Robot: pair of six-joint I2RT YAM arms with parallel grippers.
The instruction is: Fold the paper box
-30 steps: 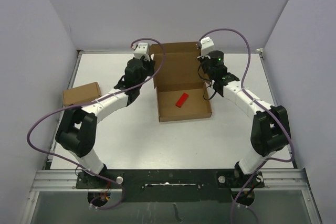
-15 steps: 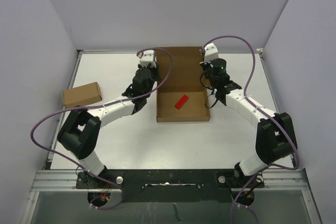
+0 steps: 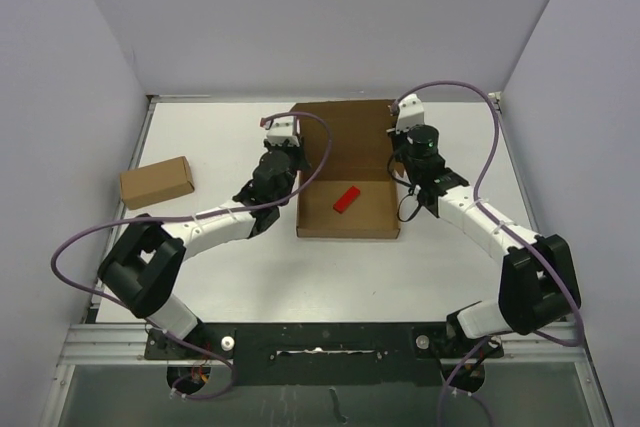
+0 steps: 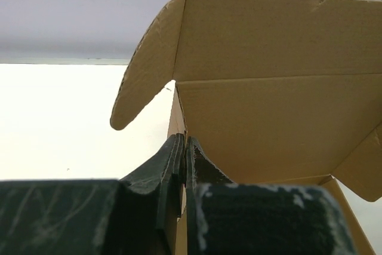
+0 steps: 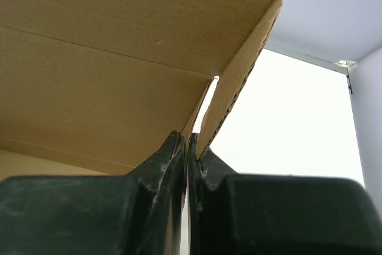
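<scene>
The paper box (image 3: 345,137) is plain brown, the block (image 3: 346,197) inside red, the smaller box (image 3: 156,183) brown, the table (image 3: 300,277) white

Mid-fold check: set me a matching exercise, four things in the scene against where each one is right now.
Things:
1. red block
2. small brown box
3. left claw
4. right claw

Places:
A. closed on the paper box's right side wall
B. lying inside the paper box
C. on the table, far left
D. closed on the paper box's left side wall

Pairs: 1-B, 2-C, 3-D, 4-A
</scene>
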